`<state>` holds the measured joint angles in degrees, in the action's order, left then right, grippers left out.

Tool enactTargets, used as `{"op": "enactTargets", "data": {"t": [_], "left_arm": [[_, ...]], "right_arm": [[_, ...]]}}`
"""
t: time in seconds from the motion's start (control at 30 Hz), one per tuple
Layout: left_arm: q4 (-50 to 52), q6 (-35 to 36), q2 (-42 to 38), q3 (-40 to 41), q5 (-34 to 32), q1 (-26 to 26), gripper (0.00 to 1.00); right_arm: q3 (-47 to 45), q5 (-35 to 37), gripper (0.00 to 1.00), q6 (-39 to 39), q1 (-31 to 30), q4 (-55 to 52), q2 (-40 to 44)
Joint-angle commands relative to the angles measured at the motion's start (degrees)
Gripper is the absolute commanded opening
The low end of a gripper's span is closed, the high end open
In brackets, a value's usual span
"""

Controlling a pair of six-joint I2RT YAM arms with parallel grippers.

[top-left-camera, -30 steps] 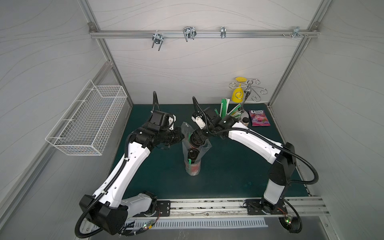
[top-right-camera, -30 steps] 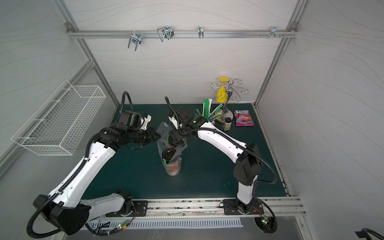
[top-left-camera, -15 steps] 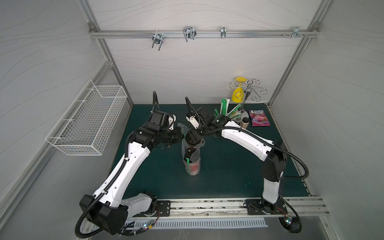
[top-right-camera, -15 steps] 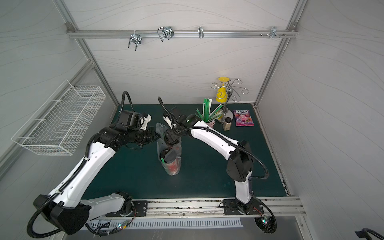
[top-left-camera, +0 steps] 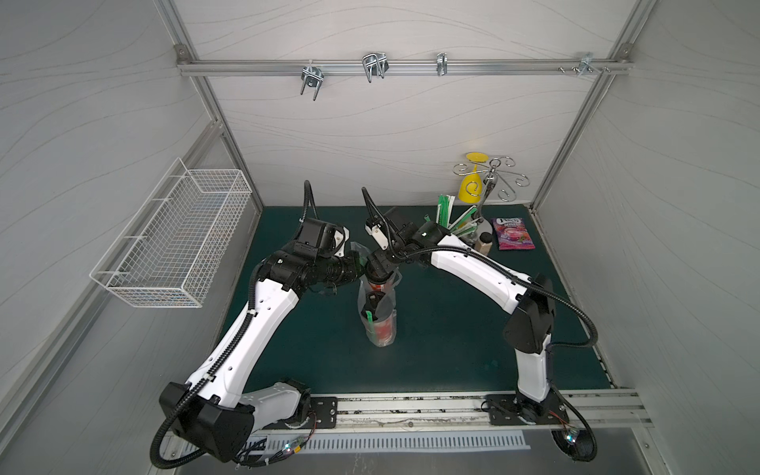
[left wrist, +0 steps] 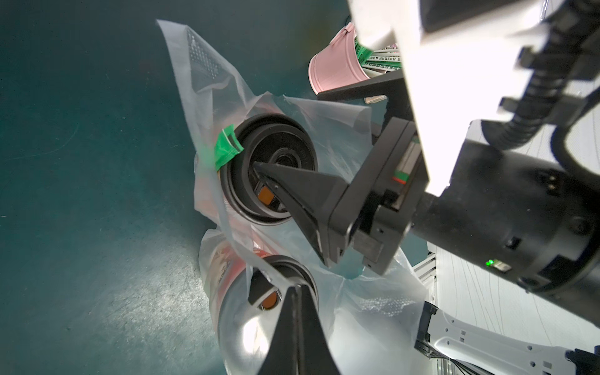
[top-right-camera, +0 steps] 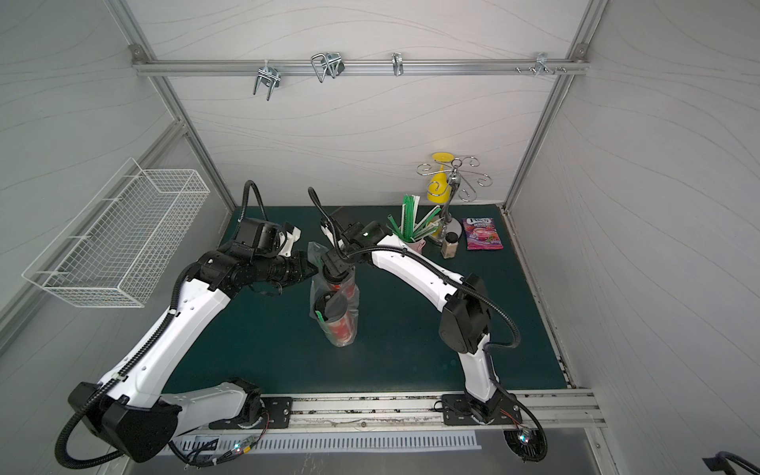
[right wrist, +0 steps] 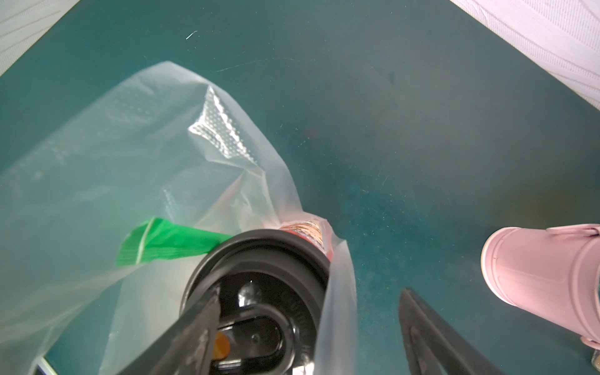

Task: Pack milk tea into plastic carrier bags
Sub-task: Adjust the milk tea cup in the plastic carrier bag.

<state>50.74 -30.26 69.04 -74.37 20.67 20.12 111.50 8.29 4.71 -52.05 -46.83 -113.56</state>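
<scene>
Milk tea stands in two cups, near cup [top-left-camera: 382, 329] and rear cup [top-left-camera: 378, 284], both inside the plastic carrier bag [right wrist: 97, 156] on the green mat [top-left-camera: 452, 337]. Since one second ago the right gripper [right wrist: 308, 292] has shifted toward the left arm [top-left-camera: 263, 320] and hangs over the rear cup, jaws wide, with the bag wall between them. The left gripper [left wrist: 292, 292] stays closed on the bag's upper edge. A pink mug [right wrist: 535, 266] stands near, further back.
</scene>
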Motion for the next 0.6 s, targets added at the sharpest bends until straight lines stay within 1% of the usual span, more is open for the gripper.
{"op": "enactTargets", "data": {"t": [0.0, 0.07, 0.13, 0.3, 0.57], "left_arm": [[0.6, 0.3, 0.6, -2.9, 1.1, -0.3, 0.00], [0.7, 0.3, 0.7, -3.2, 1.3, -0.3, 0.00], [0.9, 0.3, 0.7, -3.5, 1.4, -0.3, 0.00], [1.2, 0.3, 0.8, -3.8, 1.5, -0.3, 0.00], [1.4, 0.3, 1.1, -3.9, 1.7, -0.4, 0.00]], "right_arm": [[0.0, 1.1, 0.92, -0.3, -0.1, -4.2, -2.5], [0.0, 1.9, 0.97, -0.3, 0.1, -3.9, -2.4], [0.0, 2.6, 0.98, -0.3, 0.5, -3.6, -2.5], [-0.2, 3.8, 0.99, -0.3, 1.8, -2.8, -2.4], [0.4, 1.4, 0.99, -0.3, 3.5, -1.1, -2.9]]}}
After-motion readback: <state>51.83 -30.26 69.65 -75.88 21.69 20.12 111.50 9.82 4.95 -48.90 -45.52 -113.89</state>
